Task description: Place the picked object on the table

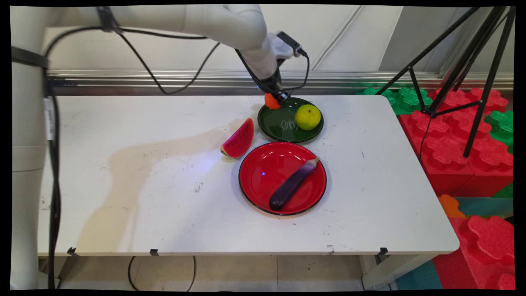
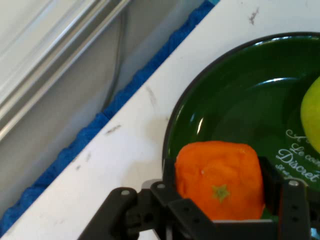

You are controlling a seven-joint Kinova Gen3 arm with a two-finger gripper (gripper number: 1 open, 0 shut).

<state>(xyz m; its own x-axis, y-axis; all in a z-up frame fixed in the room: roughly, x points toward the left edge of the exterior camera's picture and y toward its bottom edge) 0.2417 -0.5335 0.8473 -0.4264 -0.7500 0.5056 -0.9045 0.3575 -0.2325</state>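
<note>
Where the arm bends down from the upper left of the main view, its gripper (image 1: 276,98) hangs at the far left rim of a green plate (image 1: 283,127), just above centre of the frame. The jaws are closed on an orange fruit (image 1: 271,101), which the hand view shows squarely between the two fingers (image 2: 167,182), its small green stem mark facing the camera. The orange fruit (image 2: 220,180) fills the gap from side to side, so neither finger stands free of it. Seen from the hand, the fruit lies over the plate's rim (image 2: 172,135), part above the dark green dish and part toward the white table (image 2: 120,155); whether it rests on the plate or is held just clear of it cannot be told.

On the right side of the same plate sits a yellow-green fruit (image 1: 308,117), apart from the gripper, with bare green dish between them. In the hand view its edge shows at the right margin (image 2: 312,115).

Lower in the main view, a red plate (image 1: 263,172) lies just below the green one and carries a purple eggplant (image 1: 292,185), its long axis running from lower left to upper right. A watermelon slice (image 1: 239,139) stands on the table just left of both plates.
</note>
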